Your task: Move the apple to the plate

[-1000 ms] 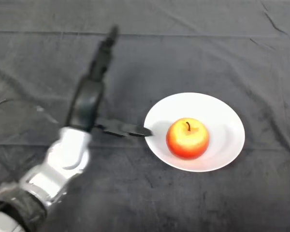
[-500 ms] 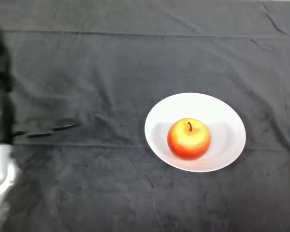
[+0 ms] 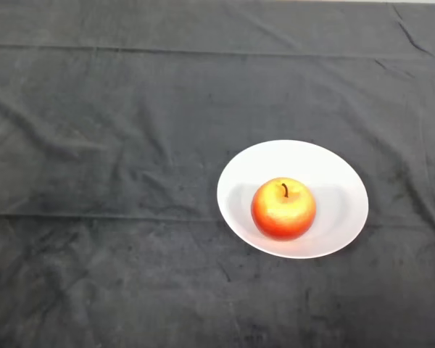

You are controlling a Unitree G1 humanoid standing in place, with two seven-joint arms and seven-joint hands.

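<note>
Dark charcoal cloth [image 3: 94, 275] covers the whole work surface, filling the view from edge to edge. It looks soft and matte, with a slightly mottled nap.

On the left side the cloth is rumpled. Shallow wrinkles fan across the upper left, and a long straight fold line runs across the view near the far edge. A second, fainter fold line runs level across the middle left and stops close to the plate. The near left part lies flatter, with only a few soft dimples.

Right of centre sits a round white plate [image 3: 333, 174], shallow and plain, resting flat on the cloth. Its rim is unmarked and its surface is bare apart from the fruit.

The apple [image 3: 283, 210] is on the plate, standing upright, a little left of the plate's middle and toward its near rim. Its skin is red and orange with a yellow patch near the top, and its short dark stem [image 3: 284, 191] points up. A faint grey shadow falls on the white surface just left of the apple.

Further right, the cloth shows a few sharper creases in the far right corner and a small pucker at the right edge, level with the plate.
</note>
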